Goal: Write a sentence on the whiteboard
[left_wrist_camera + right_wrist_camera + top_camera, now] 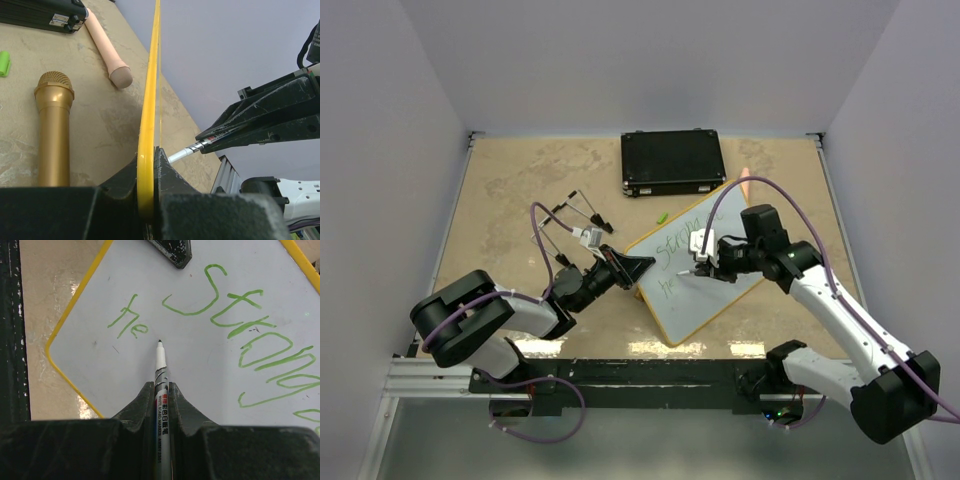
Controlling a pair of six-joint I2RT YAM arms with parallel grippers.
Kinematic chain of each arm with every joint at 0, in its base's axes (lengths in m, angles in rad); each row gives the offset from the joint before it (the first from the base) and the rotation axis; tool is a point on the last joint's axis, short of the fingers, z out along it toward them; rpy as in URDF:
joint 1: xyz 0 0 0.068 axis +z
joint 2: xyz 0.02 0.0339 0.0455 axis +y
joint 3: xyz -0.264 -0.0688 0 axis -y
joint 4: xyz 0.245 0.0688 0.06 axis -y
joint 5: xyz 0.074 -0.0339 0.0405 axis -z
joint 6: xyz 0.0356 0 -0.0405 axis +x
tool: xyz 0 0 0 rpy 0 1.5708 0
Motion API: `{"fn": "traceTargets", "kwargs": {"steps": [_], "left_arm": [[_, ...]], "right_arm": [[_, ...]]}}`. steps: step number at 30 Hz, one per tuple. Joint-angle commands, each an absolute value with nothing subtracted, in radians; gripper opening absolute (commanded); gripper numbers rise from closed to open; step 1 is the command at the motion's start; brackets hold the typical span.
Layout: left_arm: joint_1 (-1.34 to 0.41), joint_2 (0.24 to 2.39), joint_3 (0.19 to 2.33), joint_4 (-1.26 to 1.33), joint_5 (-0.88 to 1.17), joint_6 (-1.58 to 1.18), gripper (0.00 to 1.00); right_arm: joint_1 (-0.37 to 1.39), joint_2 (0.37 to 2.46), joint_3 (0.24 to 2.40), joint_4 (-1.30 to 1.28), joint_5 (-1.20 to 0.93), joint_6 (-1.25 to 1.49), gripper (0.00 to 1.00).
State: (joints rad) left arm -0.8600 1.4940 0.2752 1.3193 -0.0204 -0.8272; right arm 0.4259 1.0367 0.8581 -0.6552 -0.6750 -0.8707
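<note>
The whiteboard (715, 285), white with a yellow rim, lies slanted at the table's middle right. My left gripper (638, 268) is shut on its left edge; the left wrist view shows the rim (149, 100) edge-on between my fingers. My right gripper (703, 262) is shut on a white marker (161, 370), tip down on or just above the board to the right of the second line. The sentence (240, 325) in green reads "Strong..." on the first line and "He" (129, 322) on the second. The marker also shows in the left wrist view (187, 152).
A black case (672, 162) lies at the back. A green cap (662, 216) and black clips (575, 215) lie left of the board. A pink cylinder (107, 47) and a gold microphone (54, 130) lie on the table by the board's other face.
</note>
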Motion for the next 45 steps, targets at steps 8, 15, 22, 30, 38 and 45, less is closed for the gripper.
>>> {"fn": "traceTargets", "kwargs": {"steps": [8, 15, 22, 30, 38, 45], "left_arm": [[-0.862, 1.509, 0.288, 1.321, -0.012, -0.755, 0.0], [-0.862, 1.509, 0.287, 1.321, -0.014, -0.755, 0.0], [-0.862, 1.502, 0.284, 1.315, -0.018, -0.749, 0.0], [-0.864, 1.493, 0.279, 1.31, -0.025, -0.746, 0.0], [-0.862, 1.49, 0.281, 1.305, -0.026, -0.742, 0.0], [-0.861, 1.489, 0.284, 1.296, -0.026, -0.738, 0.0]], "right_arm": [[0.449, 1.052, 0.856, -0.618, -0.68, -0.848, 0.0], [0.457, 1.063, 0.854, -0.629, -0.67, -0.853, 0.0], [0.462, 1.072, 0.854, -0.658, -0.658, -0.874, 0.0], [0.463, 1.068, 0.845, -0.678, -0.637, -0.887, 0.0], [0.462, 1.065, 0.836, -0.68, -0.612, -0.884, 0.0], [0.463, 1.057, 0.838, -0.664, -0.591, -0.864, 0.0]]}}
